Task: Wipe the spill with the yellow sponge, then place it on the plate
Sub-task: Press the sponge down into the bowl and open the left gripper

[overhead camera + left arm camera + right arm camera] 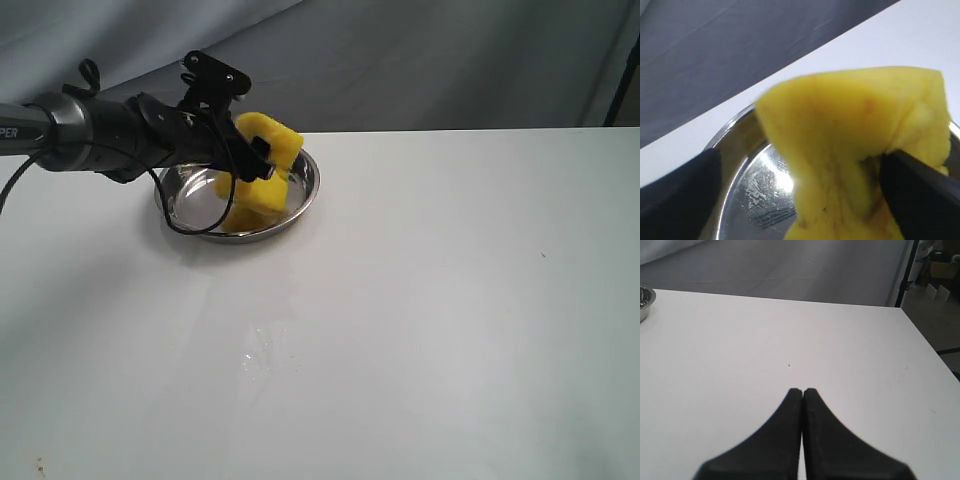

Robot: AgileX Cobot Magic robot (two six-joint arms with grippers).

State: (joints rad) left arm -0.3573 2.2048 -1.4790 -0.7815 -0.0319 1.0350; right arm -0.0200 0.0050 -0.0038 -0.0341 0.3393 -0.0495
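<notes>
The yellow sponge [268,140] stands tilted in the shiny steel plate [186,196] at the back left of the table, with its lower end down in the dish. My left gripper [256,160] is over the plate and open. In the left wrist view one finger [680,200] stands apart from the sponge [850,140], with bare plate [755,190] showing between them; the other finger [920,190] touches the sponge. No amber puddle shows; only a faint wet smear [256,352] lies on the white table. My right gripper [802,391] is shut and empty above bare tabletop.
A grey cloth backdrop hangs behind the table [450,300]. A black cable [190,225] loops from the left arm down to the plate's rim. The right wrist view catches the plate's edge [644,302] and the table's far corner by a dark stand [905,270].
</notes>
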